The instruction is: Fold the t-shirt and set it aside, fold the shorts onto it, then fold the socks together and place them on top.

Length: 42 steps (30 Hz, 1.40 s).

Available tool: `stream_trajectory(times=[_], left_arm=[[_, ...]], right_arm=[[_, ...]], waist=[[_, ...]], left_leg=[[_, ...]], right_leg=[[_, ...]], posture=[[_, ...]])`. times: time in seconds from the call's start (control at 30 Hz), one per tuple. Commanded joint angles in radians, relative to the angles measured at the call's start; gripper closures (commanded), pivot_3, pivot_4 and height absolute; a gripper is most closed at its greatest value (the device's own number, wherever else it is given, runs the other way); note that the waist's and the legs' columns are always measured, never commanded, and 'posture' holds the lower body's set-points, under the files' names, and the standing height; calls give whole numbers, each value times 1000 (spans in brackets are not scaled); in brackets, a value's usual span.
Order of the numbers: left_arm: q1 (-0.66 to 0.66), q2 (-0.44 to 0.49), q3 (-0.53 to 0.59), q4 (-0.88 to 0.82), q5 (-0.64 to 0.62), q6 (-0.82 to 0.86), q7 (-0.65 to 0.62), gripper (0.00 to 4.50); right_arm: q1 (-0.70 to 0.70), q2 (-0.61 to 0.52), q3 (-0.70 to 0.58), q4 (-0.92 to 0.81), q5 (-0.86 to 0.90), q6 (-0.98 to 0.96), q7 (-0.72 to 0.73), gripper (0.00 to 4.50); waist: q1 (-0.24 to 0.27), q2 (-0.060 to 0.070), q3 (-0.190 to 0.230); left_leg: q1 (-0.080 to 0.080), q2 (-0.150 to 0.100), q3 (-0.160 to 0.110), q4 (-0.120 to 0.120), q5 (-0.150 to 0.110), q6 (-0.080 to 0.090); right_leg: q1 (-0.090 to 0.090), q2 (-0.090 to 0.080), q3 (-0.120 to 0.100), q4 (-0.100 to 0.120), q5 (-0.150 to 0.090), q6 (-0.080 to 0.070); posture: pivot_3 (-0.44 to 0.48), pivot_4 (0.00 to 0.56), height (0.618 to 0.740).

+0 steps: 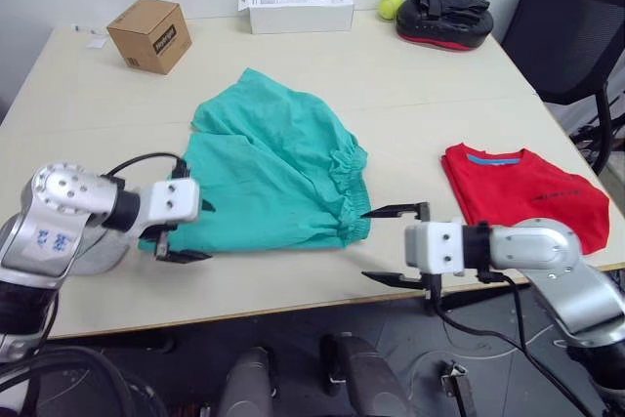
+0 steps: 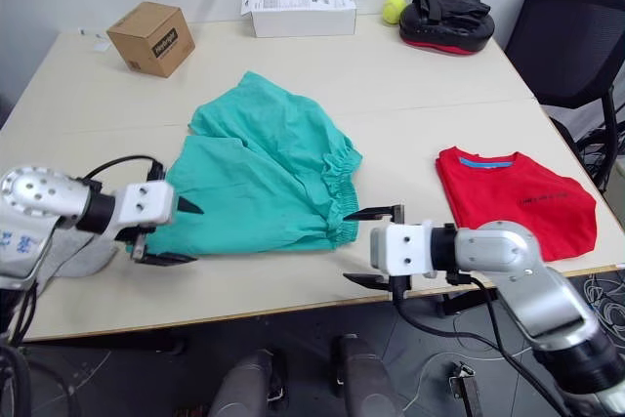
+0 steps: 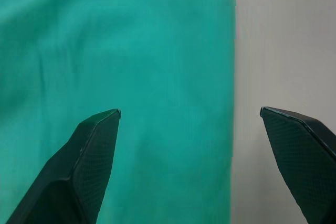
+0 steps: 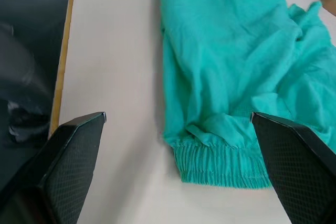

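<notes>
Teal shorts [image 1: 273, 173] spread mid-table [image 1: 410, 95], elastic waistband toward robot's right. Red t-shirt [image 1: 522, 192] lies folded near table's right edge, well apart from shorts. Left gripper [image 1: 186, 231] at shorts' left hem, fingers wide apart, one over cloth, one over bare table, holding nothing. Right gripper [image 1: 395, 246] at front table edge, just beside waistband corner, fingers spread wide, empty. Cardboard box [image 1: 149, 34], white carton [image 1: 296, 10], tennis ball [image 1: 391, 4], black pad [image 1: 446, 15] along far side. Office chair [image 1: 566, 41] beyond right corner.

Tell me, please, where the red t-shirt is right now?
The t-shirt lies folded on the table's right side, apart from the shorts, just beyond the right gripper.
</notes>
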<state>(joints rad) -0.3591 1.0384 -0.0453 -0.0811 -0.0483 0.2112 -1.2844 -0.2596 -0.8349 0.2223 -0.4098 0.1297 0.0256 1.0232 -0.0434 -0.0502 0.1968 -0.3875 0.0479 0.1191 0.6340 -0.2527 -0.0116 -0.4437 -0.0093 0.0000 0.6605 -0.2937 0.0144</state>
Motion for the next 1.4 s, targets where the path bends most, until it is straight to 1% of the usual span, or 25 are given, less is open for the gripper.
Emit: stream_trajectory(times=[0.03, 0.1, 0.17, 0.3, 0.4, 0.5, 0.77, 0.8, 0.83, 0.87, 0.9, 0.97, 1.03, 1.13, 1.23, 1.3, 1.37, 1.4], left_arm=[[72, 8, 55, -5, 45, -113, 100, 20], [106, -3, 71, -16, 43, -113, 138, 20], [143, 7, 79, -18, 70, -153, 175, 20], [157, 23, 71, 28, 123, -214, 231, 20], [138, 12, 62, 61, 134, -221, 257, 597], [131, 8, 56, 76, 139, -211, 266, 1521], [139, 18, 58, 89, 132, -182, 259, 4261], [141, 20, 58, 85, 128, -179, 252, 4498], [145, 23, 60, 80, 121, -171, 243, 4500], [150, 28, 62, 71, 111, -160, 231, 4500], [160, 36, 67, 56, 93, -139, 208, 4500], [186, 56, 82, 16, 46, -82, 156, 4500], [238, 87, 114, -58, -43, 2, 80, 4500], [363, 153, 184, -191, -166, 122, -36, 4500], [475, 193, 252, -294, -247, 206, -96, 4500], [590, 222, 323, -394, -317, 291, -173, 4500], [685, 237, 384, -475, -362, 338, -229, 4500], [703, 236, 397, -494, -373, 353, -225, 4500]], right_arm=[[-57, 51, 51, 90, -102, -143, -16, 0], [-80, 78, 74, 141, -139, -195, -23, 0], [-106, 111, 106, 205, -195, -249, -41, 0], [-167, 183, 140, 341, -290, -295, -104, 0], [-210, 220, 148, 432, -344, -315, -144, 0], [-226, 222, 161, 498, -374, -362, -159, 571], [-248, 220, 146, 547, -363, -397, -164, 3421], [-253, 216, 142, 550, -360, -401, -162, 3723], [-258, 212, 137, 551, -357, -405, -160, 4103], [-263, 207, 132, 553, -353, -410, -158, 4371], [-270, 201, 126, 554, -348, -417, -156, 4466], [-281, 190, 116, 558, -334, -438, -150, 4466], [-280, 167, 115, 547, -253, -490, -79, 4466], [-271, 116, 127, 546, -147, -585, 37, 4466], [-262, 82, 135, 558, -99, -641, 105, 4466], [-228, 42, 142, 522, -18, -605, 193, 4466], [-168, -11, 140, 433, 107, -478, 288, 4466], [-147, -30, 134, 389, 158, -412, 315, 4466]], waist=[[1, 0, 0], [2, 0, 0], [4, 0, 0], [7, 0, 0], [7, 0, 0], [7, 0, 0], [9, 0, 0], [9, 1, 0], [9, 1, 0], [9, 1, 0], [8, 1, 0], [4, 0, 0], [0, 1, 0], [-9, 0, 0], [-13, 0, 0], [-14, 1, 0], [-12, 1, 0], [-11, 1, 0]], left_leg=[[0, 0, 1, 1, 0, 1], [0, 0, 1, 1, -1, 1], [0, 1, 1, 1, -1, 1], [1, 1, 1, 1, -1, 0], [2, 1, 2, 1, 0, 0], [3, 2, 2, 1, 0, 0], [2, 2, 3, 1, 0, 0], [2, 2, 3, 1, 0, 0], [2, 2, 3, 1, 0, 0], [2, 2, 3, 1, 0, 0], [2, 2, 3, 0, 0, 0], [2, 2, 3, 0, 0, 0], [2, 2, 3, -1, -1, 0], [2, 3, 3, -1, -2, -1], [2, 3, 3, -1, -2, -1], [2, 3, 2, -1, -2, -1], [3, 3, 2, -1, -2, -1], [3, 2, 1, -1, -2, -1]], right_leg=[[0, 0, 0, 0, 0, 0], [0, 0, 1, 0, 0, 0], [0, 0, 0, 0, 0, 0], [0, 0, 0, 1, 1, -1], [0, 1, 0, 2, 1, -3], [0, 1, 0, 2, 2, -4], [0, 1, 0, 2, 2, -4], [0, 1, 0, 2, 2, -4], [0, 1, 0, 2, 2, -4], [0, 1, 0, 2, 2, -4], [0, 1, 0, 2, 2, -4], [0, 1, 0, 2, 2, -4], [0, 1, 0, 2, 2, -4], [0, 1, 0, 1, 2, -3], [0, 1, 0, 0, 2, -3], [0, 1, 0, 1, 2, -4], [0, 1, 0, 1, 1, -4], [1, 1, 0, 1, 1, -4]], posture=[[0, 150, 740], [0, 150, 740], [0, 150, 740], [0, 150, 740], [0, 150, 740], [0, 150, 740], [0, 150, 740], [0, 150, 740], [0, 150, 740], [0, 150, 740], [0, 150, 740], [0, 150, 740], [0, 150, 740], [0, 150, 740], [0, 150, 740], [0, 150, 740], [0, 150, 740], [0, 150, 740]])
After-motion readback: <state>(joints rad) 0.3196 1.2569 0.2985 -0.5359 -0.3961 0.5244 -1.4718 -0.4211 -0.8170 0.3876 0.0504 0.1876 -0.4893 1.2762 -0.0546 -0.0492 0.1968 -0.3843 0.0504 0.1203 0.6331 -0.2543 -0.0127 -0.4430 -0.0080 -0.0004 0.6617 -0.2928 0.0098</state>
